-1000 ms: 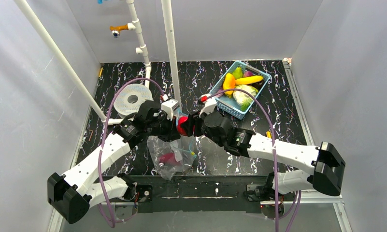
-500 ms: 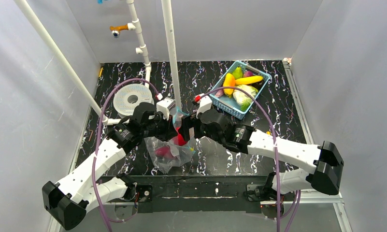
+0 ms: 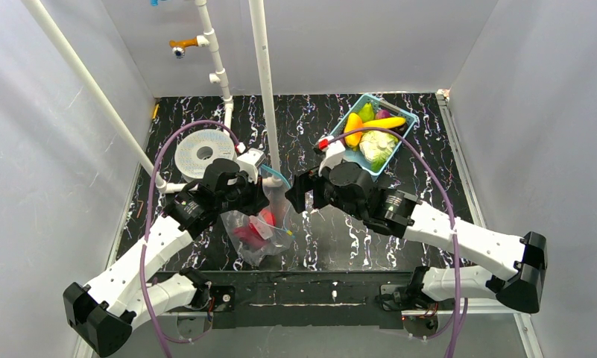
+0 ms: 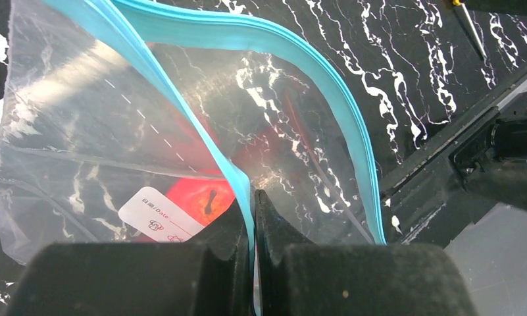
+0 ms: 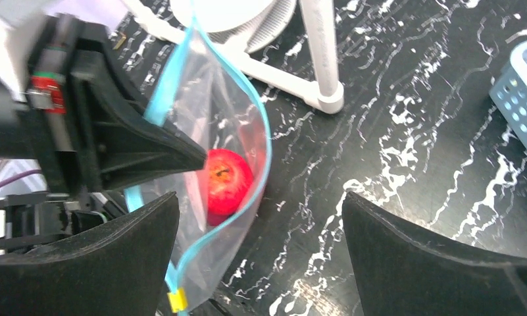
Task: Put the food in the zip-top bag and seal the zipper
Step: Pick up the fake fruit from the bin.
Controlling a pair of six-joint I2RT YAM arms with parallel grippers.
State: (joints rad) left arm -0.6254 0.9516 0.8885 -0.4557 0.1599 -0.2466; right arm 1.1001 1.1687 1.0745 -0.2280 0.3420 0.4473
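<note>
Right wrist view: the right hand (image 5: 260,197) now gapes wide and empty, backed off from the zip-top bag (image 5: 224,112). The red apple (image 5: 227,179) has dropped inside, just ahead of it. The left hand (image 4: 252,197) pinches the zipper (image 4: 313,79), keeping the mouth open. More food (image 3: 384,123) waits in the basket (image 3: 353,170).

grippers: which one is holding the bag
The left gripper: it is shut on the bag's blue zipper. The right gripper is open and holds nothing.
</note>
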